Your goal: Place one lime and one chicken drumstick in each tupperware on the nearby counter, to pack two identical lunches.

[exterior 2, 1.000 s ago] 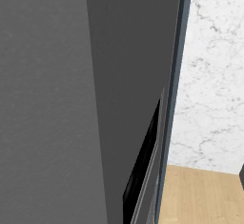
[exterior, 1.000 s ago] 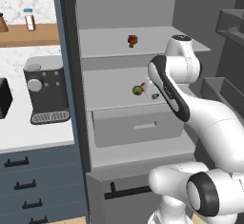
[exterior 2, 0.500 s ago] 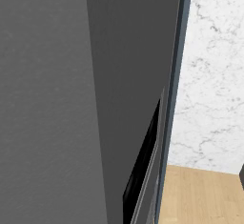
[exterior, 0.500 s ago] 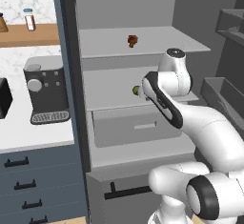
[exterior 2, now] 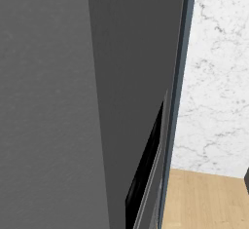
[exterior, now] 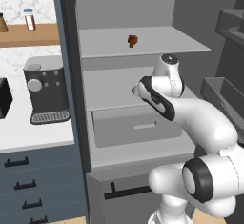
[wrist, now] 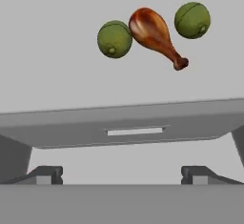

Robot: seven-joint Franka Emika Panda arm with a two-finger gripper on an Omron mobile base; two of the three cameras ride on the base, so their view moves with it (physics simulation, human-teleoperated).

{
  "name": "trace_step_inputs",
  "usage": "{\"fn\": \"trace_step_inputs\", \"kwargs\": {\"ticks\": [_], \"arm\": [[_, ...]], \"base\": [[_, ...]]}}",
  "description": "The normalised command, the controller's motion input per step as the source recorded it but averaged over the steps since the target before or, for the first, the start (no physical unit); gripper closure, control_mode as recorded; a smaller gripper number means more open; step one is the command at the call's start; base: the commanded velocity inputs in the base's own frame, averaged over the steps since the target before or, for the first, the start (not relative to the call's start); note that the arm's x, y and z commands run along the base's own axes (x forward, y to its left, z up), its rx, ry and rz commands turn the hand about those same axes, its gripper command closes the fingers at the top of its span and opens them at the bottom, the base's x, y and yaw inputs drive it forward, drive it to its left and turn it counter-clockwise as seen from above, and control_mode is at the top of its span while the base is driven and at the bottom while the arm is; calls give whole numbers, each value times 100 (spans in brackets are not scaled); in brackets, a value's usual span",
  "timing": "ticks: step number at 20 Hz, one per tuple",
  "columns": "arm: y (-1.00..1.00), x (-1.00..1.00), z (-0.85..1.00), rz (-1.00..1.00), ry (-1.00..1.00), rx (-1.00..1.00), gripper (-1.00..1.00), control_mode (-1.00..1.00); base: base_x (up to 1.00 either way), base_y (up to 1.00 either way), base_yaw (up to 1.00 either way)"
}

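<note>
White arm [exterior: 200, 123] up from the lower right of the left base view, elbow bent, forearm reaching left into the open fridge [exterior: 143, 75] at middle-shelf height. End effector [wrist: 121, 180] levelled at the middle shelf [wrist: 57, 75], hanging above the grey drawer [wrist: 133, 130] below it; two dark fingertips [wrist: 45, 174] set far apart, nothing between them, so spread wide and empty.

On that shelf, seen from the hand view: chicken drumstick [wrist: 155, 35], glossy orange-brown, lying flat. Long axis on a diagonal, plump end up and to the left, thin bone tip down and to the right. One lime [wrist: 114, 38] just beside the plump end on its left, touching or nearly so, hard to say which. Second lime [wrist: 192, 20] to the right of the drumstick, a little apart, level with the meaty end. All three well beyond the fingertips, untouched.

Up on the top shelf [exterior: 143, 42] in the left base view, another small brown drumstick [exterior: 132, 40], too small to read its direction. Left of the fridge, white bench [exterior: 28, 135] over dark blue-grey drawers, carrying a coffee machine [exterior: 45, 92]. Wooden wall shelf [exterior: 28, 35] above it with a small jar [exterior: 29, 19].

Right base view: dark grey panel [exterior 2: 73, 101] close up, marbled wall [exterior 2: 214, 77] and wood floor [exterior 2: 204, 199] beyond.
</note>
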Motion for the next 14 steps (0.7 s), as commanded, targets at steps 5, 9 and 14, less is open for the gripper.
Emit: {"fn": "trace_step_inputs", "kwargs": {"ticks": [5,9,14], "arm": [[0,53,-16,-9,0,1,-100,-100],[5,50,-22,-4,0,0,-100,-100],[8,53,-26,-2,0,0,-100,-100]], "base": [[0,0,0],[0,0,0],[0,0,0]]}}
